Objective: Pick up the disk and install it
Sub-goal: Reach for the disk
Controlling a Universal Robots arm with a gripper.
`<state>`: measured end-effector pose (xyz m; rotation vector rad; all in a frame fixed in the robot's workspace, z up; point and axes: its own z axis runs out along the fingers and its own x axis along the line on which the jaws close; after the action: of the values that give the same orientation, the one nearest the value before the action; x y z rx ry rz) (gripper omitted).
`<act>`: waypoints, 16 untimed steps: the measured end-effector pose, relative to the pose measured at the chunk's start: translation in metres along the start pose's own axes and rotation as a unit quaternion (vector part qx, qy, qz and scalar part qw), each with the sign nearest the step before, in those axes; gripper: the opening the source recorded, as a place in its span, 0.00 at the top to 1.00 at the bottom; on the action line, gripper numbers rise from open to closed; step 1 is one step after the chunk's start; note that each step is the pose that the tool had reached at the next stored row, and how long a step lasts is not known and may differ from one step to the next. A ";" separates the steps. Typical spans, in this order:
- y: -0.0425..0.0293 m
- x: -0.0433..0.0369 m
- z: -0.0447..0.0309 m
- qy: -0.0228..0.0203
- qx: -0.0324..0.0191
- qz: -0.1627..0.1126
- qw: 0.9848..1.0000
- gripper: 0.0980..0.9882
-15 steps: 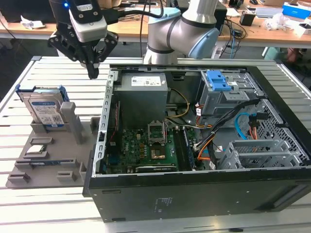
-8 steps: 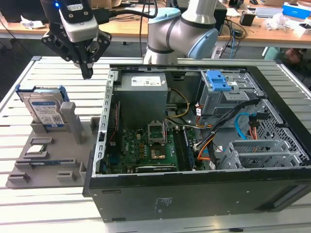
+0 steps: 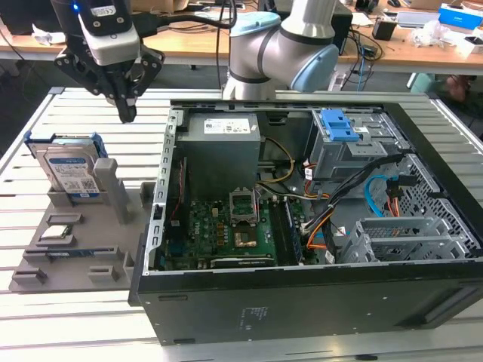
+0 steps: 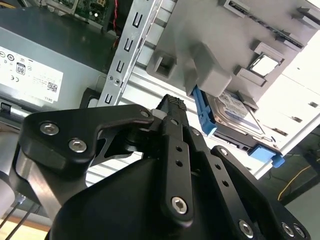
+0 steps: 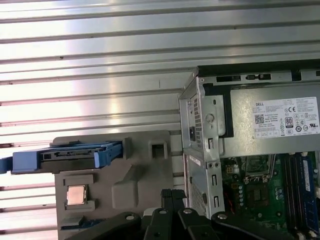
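Observation:
The disk (image 3: 72,172), a silver drive with a white-and-blue label in a bright blue bracket, stands on edge in a slot of the grey holder (image 3: 113,226) at the exterior view's left. The disk (image 4: 231,107) sits beside a grey post in the second wrist view, and in the first wrist view the disk (image 5: 65,157) is edge-on. My gripper (image 3: 127,115) hangs above the table behind the disk and to its right, between the holder and the computer case. Its black fingers are shut on nothing in both wrist views (image 4: 172,103) (image 5: 172,194).
The open computer case (image 3: 302,302) lies to the exterior view's right, with a grey power supply (image 3: 223,147), a motherboard (image 3: 226,226) and a grey drive bay (image 3: 343,151) topped by a blue latch (image 3: 338,124). A small silver chip (image 3: 59,232) rests on the holder. The table (image 3: 83,113) is slatted metal.

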<state>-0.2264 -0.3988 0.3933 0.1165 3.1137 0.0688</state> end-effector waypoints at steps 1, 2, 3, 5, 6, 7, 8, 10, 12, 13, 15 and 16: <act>-0.0001 0.0012 0.0000 0.000 0.000 0.000 1.000 0.99; -0.0002 0.0024 0.0000 0.000 0.000 0.000 1.000 0.99; -0.0005 0.0065 -0.0002 0.000 0.000 0.000 1.000 0.99; -0.0007 0.0098 -0.0002 0.000 0.000 0.000 1.000 0.99; -0.0008 0.0111 -0.0003 0.000 0.000 0.000 1.000 0.99; -0.0009 0.0127 -0.0003 0.000 0.000 0.000 1.000 0.99; -0.0012 0.0152 -0.0004 0.000 0.000 0.000 1.000 0.99; -0.0015 0.0202 -0.0005 0.000 0.000 0.000 1.000 0.99; -0.0018 0.0233 -0.0006 0.000 0.000 0.000 1.000 0.99; -0.0019 0.0259 -0.0007 0.000 0.000 0.000 1.000 0.99; -0.0023 0.0314 -0.0008 0.000 0.000 0.000 1.000 0.99; -0.0025 0.0334 -0.0009 0.000 0.000 0.000 1.000 0.99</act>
<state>-0.2599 -0.3988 0.3933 0.1168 3.1137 0.0689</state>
